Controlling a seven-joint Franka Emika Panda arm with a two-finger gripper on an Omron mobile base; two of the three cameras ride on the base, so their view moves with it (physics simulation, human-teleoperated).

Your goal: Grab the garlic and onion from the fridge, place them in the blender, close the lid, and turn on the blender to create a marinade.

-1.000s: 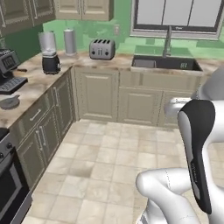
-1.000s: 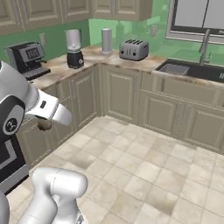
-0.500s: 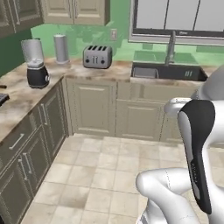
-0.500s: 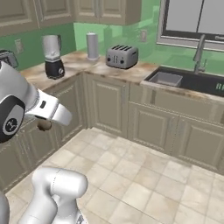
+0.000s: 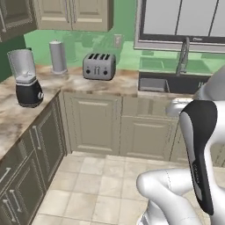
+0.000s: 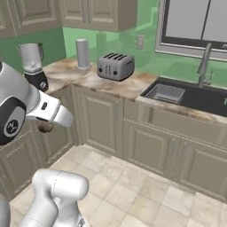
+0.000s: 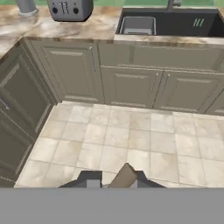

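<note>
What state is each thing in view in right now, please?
Blender: upright on the counter, jar looks empty, no lid seen on it.
Toaster: upright, slots empty.
Faucet: no water running.
Sink: grey tub sitting in the basin.
Lower cabinet doors: shut.
Gripper: shut on a brown item.

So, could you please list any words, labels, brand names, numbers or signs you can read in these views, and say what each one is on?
No legible text anywhere.
White round mark on the arm's dark joint: too small to read.
Green marks inside the sink: blurred strokes, not readable.
Blender, toaster, grey canister: no visible labels.
</note>
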